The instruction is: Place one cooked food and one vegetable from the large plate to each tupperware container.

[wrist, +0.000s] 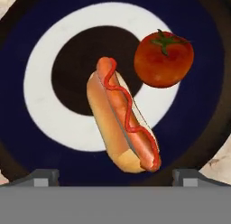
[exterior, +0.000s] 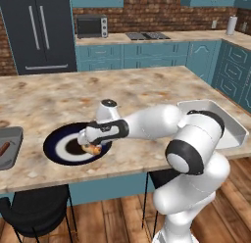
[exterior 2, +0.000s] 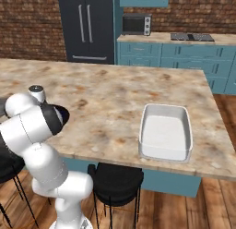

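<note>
The large plate [exterior: 55, 145] lies on the island's near left, and its navy rim [wrist: 27, 33] spreads across the hand view. On it lie a hot dog [wrist: 124, 119] in a bun with ketchup and a red tomato [wrist: 163, 59], apart from each other. My gripper [exterior: 91, 146] hangs low over the plate's right part, right above the hot dog [exterior: 93, 149]. It is open [wrist: 115, 179], its fingertips [wrist: 45, 178] wide apart with nothing between them. The small dark grey container [exterior: 10, 148] sits at the far left with a reddish sausage-like piece inside. The larger white container [exterior 2: 166, 131] stands empty on the right.
The island counter [exterior: 147, 90] stretches back behind the plate, and its front edge runs just below the plate. Black stools [exterior: 37, 210] stand under that edge. A microwave [exterior: 91, 26] and cooktop sit on the far counter.
</note>
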